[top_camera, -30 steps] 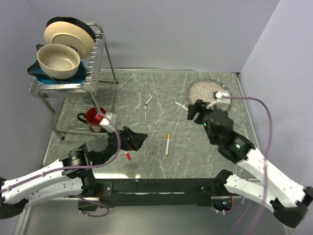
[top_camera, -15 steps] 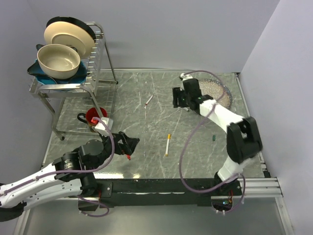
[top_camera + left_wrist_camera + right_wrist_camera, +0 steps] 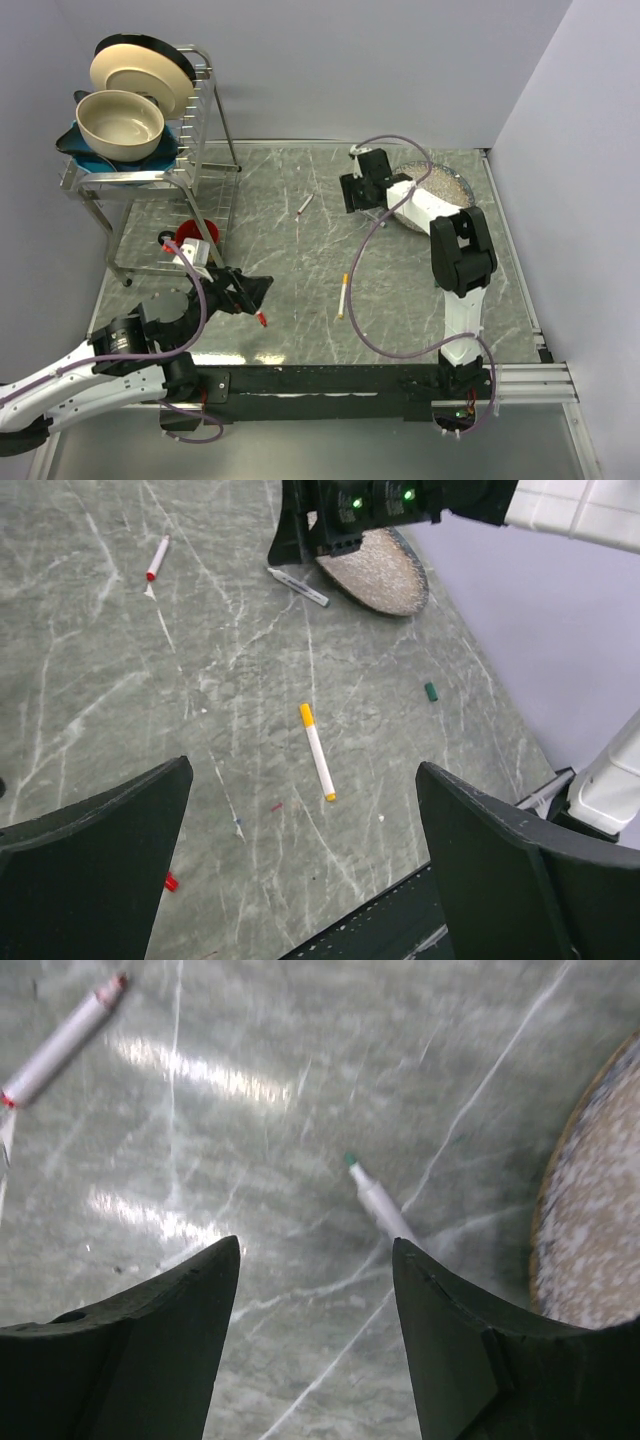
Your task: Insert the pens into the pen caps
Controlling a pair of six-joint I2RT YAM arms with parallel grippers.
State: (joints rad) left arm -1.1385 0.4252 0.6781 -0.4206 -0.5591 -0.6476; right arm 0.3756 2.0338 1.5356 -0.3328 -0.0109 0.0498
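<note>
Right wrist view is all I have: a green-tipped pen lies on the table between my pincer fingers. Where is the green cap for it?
Observer: The green cap lies alone on the table, nearer the arm bases than the speckled plate and well apart from the green-tipped pen.
Operator: And the red cap, is it anywhere near me?
Observer: No. The red cap lies on the other side of the table, right by the open left pincer.
</note>
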